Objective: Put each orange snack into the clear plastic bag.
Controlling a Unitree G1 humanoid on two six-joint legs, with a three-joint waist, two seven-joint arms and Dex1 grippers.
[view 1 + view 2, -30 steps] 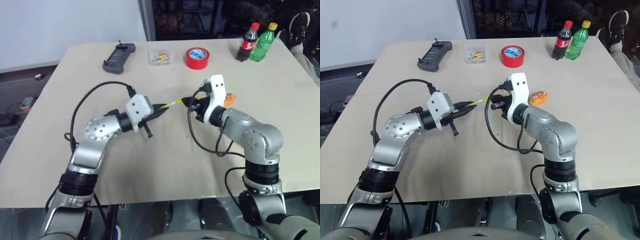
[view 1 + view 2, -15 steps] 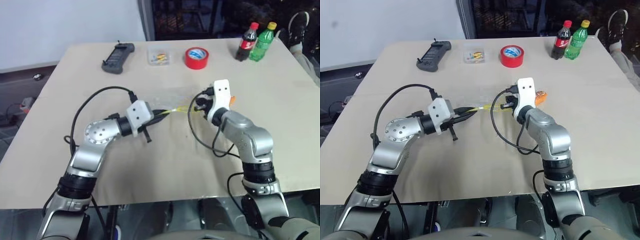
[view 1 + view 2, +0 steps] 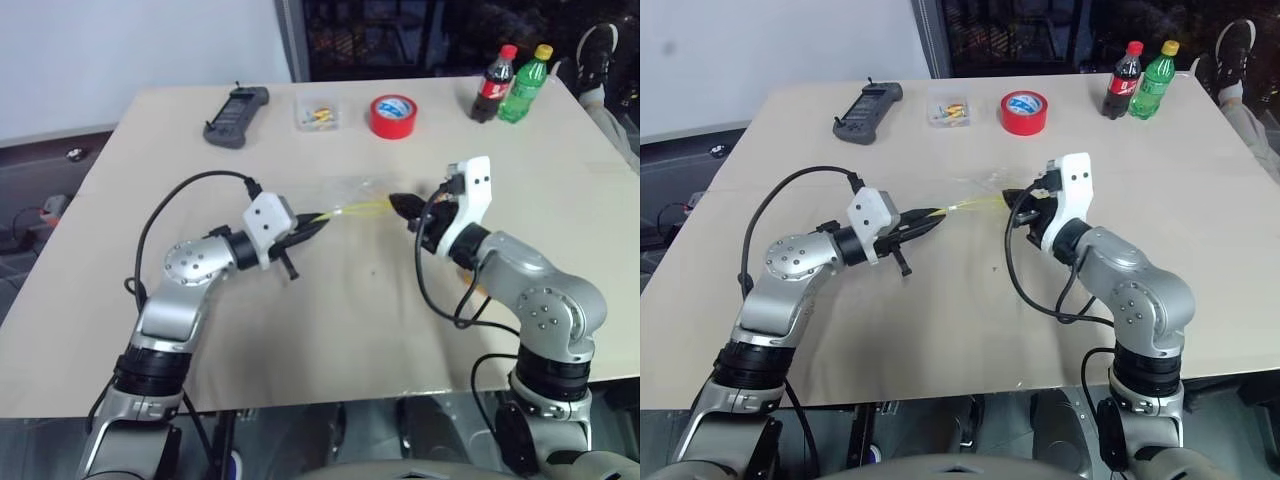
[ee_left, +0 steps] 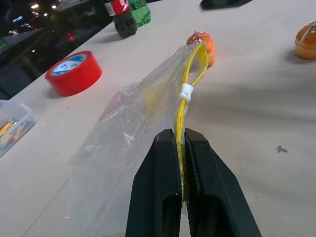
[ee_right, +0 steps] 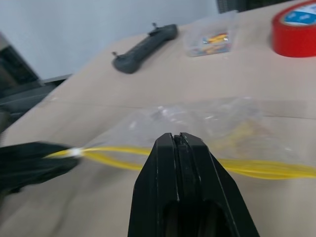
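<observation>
The clear plastic bag (image 4: 133, 128) hangs a little above the table by its yellow seal strip (image 4: 183, 106). My left gripper (image 4: 180, 132) is shut on that strip, left of centre (image 3: 318, 220). The bag's mouth gapes slightly at its far end. My right gripper (image 3: 398, 203) is shut with its tips at that far end. In the right wrist view the strip runs across under its fingers (image 5: 177, 136), and I see no hold on it. One orange snack (image 4: 210, 44) lies on the table just behind the bag's far end. A second orange snack (image 4: 307, 39) lies well apart from it, nearer me.
Along the table's far side lie a black remote (image 3: 238, 115), a small clear box of colourful items (image 3: 318, 113), a red tape roll (image 3: 393, 115), a cola bottle (image 3: 497, 85) and a green bottle (image 3: 528, 82). A tiny screw (image 4: 280, 148) lies near the bag.
My right gripper has drawn back to the right, staying shut, and its arm now covers the snack that showed beside it. The left gripper has kept still with the strip.
</observation>
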